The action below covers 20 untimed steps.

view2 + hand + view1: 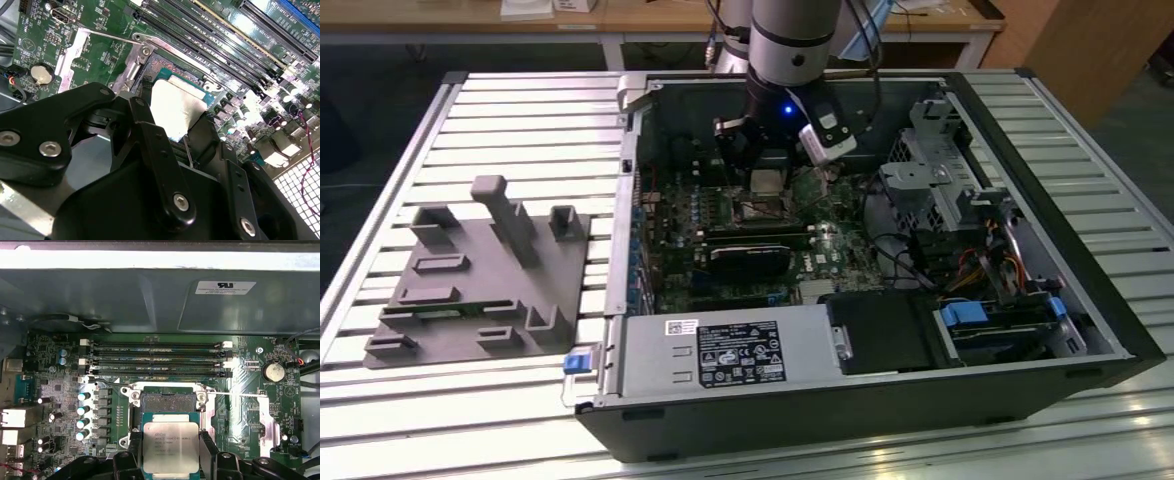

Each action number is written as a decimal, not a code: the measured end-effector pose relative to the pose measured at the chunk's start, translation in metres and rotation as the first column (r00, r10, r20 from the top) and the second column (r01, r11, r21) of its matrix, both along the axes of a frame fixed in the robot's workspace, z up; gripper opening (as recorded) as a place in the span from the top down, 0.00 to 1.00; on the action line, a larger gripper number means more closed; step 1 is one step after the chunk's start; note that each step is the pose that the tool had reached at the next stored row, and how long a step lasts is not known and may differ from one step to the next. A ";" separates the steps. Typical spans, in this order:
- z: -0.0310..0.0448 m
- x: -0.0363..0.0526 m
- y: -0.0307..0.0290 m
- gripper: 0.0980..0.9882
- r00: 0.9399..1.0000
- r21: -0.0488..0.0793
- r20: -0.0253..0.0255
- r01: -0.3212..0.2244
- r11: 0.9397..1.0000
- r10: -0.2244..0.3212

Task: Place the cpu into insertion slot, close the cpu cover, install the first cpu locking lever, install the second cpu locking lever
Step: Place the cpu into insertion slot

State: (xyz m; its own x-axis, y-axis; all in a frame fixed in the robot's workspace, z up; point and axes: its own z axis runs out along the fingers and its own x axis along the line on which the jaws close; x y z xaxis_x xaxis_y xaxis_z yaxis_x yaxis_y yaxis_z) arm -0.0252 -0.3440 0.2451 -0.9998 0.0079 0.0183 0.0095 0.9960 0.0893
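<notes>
My gripper [171,452] is shut on the cpu [170,440], a flat square chip with a dull metallic top, its black fingers [134,446] pressing on two opposite edges. The chip hangs level just above the insertion slot [167,401], a dark square socket in a silver frame, and covers part of it. In the second wrist view the cpu [175,105] sits tilted over the insertion slot [167,74]. Thin wire locking levers [107,383] stick out at the socket's sides. The cpu cover is hidden behind the gripper. In the exterior view the gripper [766,182] is low inside the case above the insertion slot [761,212].
Long black memory slots [157,360] run beside the socket, with the case wall [150,295] beyond them. A coin battery [274,371] and capacitors [82,410] flank the socket. The power supply [720,350], drive cage [934,170] and cables crowd the case. A grey fixture [480,270] lies outside.
</notes>
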 end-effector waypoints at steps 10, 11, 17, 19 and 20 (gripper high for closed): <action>-0.0001 0.0000 0.0000 0.50 1.000 0.000 0.000 0.000 1.000 0.000; -0.0002 0.0000 -0.0001 0.50 1.000 0.000 0.000 0.000 1.000 0.000; -0.0008 0.0000 -0.0002 0.50 0.995 0.001 0.000 0.100 0.995 -0.100; -0.0010 0.0000 -0.0002 0.50 0.991 0.000 0.000 0.135 0.991 -0.135; -0.0011 0.0000 -0.0002 0.50 0.988 0.001 0.000 0.153 0.988 -0.153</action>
